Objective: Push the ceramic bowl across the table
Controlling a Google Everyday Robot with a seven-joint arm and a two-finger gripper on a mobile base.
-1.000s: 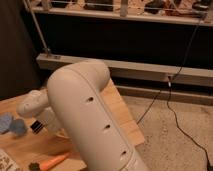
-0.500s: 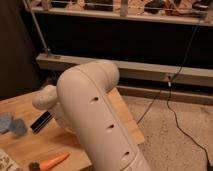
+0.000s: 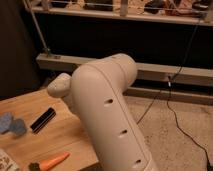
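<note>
The light tan wooden table (image 3: 67, 131) fills the lower left of the camera view. The orange-red ceramic bowl does not show; it is hidden or out of view. My thick white arm (image 3: 107, 115) rises across the middle of the frame and covers the table's right part. A rounded white arm joint (image 3: 60, 85) sticks out at its upper left, above the table. My gripper is not in view.
A black oblong object (image 3: 43, 120) lies on the table left of the arm. A blue-grey object (image 3: 11, 124) sits at the left edge. A long orange carrot (image 3: 54, 161) lies near the front edge. A black cable (image 3: 172, 107) runs over the floor at right.
My arm has shifted to the right and up in the view. More of the tabletop and the whole black oblong object now show.
</note>
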